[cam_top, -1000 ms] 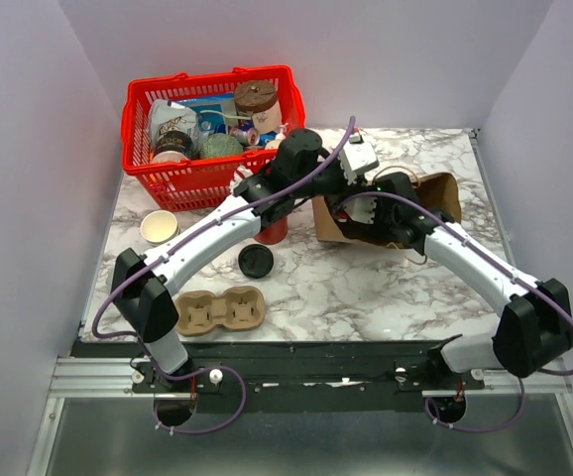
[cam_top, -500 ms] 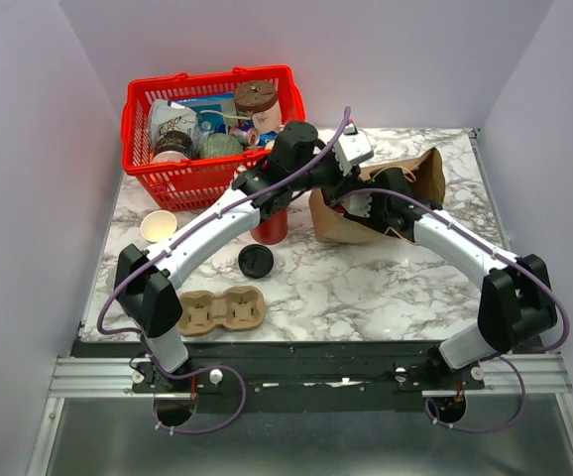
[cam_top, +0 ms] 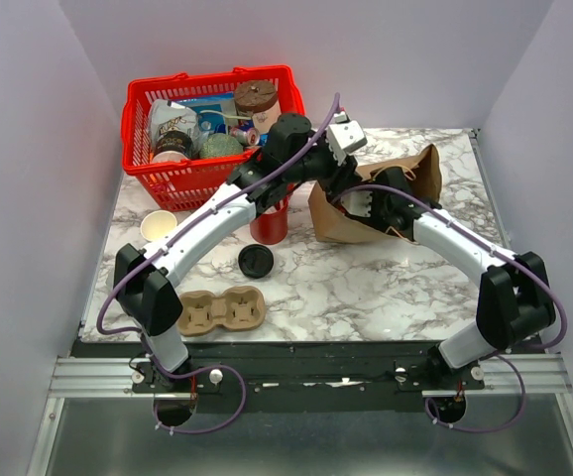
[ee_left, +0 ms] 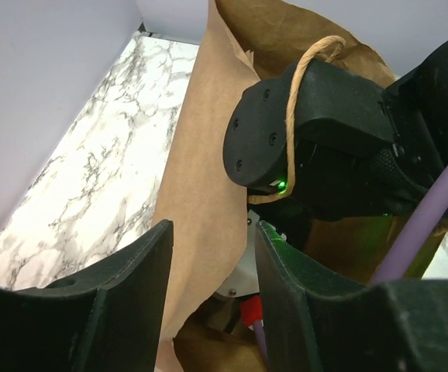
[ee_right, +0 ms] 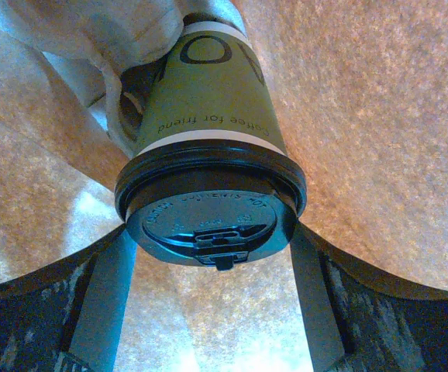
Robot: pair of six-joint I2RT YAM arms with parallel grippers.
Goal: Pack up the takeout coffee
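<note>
While the right claw clasps the takeout coffee by its black lid, the cup is already inside the brown paper bag, with paper on all sides. The left claw stands parted at the bag's mouth. Judgement: insertion largely done. 2 steps are left: release and withdrawal. Whether the cup rests on the bag's floor cannot be told.
</note>
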